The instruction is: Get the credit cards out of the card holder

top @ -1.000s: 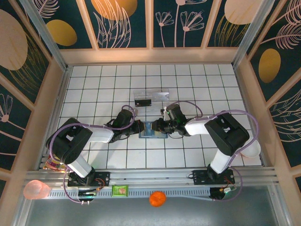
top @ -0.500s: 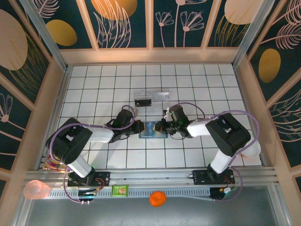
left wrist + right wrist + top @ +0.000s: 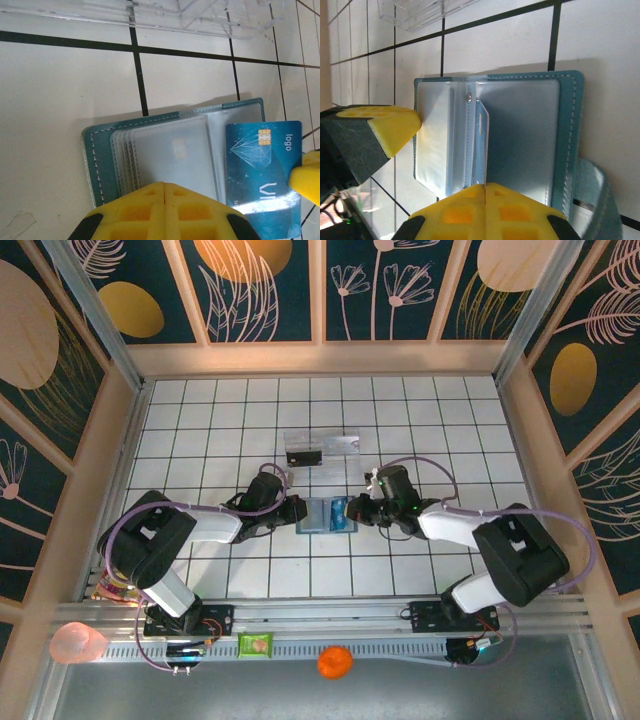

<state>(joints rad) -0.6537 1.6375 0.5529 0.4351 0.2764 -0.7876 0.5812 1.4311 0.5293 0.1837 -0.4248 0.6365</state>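
Top external, open card holder [image 3: 316, 516], left gripper [image 3: 300, 510] pressed together at its edge, right gripper [image 3: 350, 511] pinching blue card [image 3: 338, 511]

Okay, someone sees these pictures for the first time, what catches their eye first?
Probably the left claw and right claw meeting nose to nose over a teal card holder in the middle of the white tiled table. Close up, a bright blue credit card is held over the holder, its edge pinched in the shut right claw, while the shut left claw sits over the clear sleeves.
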